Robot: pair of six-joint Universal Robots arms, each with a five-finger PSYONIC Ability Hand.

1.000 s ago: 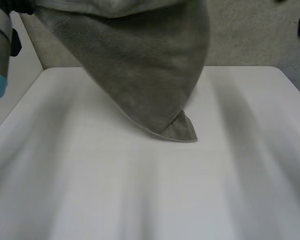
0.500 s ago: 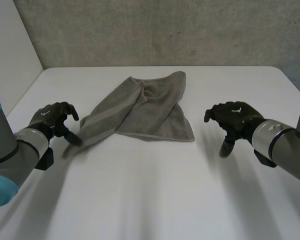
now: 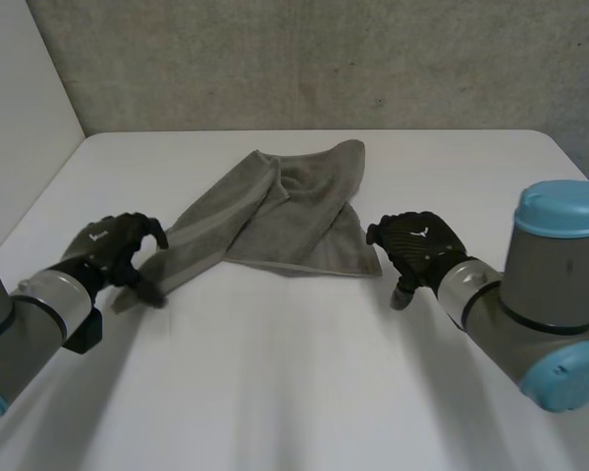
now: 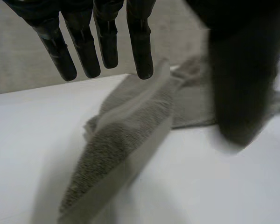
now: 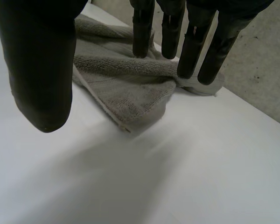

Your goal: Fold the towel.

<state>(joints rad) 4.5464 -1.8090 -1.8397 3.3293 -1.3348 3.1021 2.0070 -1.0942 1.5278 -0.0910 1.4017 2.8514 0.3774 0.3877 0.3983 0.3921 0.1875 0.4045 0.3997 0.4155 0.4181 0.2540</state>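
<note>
Table (image 3: 294, 392), white, bears a crumpled grey towel (image 3: 285, 211) between the hands. Its long narrow end lies under the left hand (image 3: 113, 250), its near corner just beside the right hand (image 3: 417, 243). Both hands are spread wide, holding nothing.

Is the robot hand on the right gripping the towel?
No, the right robot hand has straight fingers held apart from its thumb, and the towel lies unpinched past them.

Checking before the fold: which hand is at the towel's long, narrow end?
The left hand, open at the drawn-out tail of the towel; the right hand, also open, sits beside the wide near corner.
</note>
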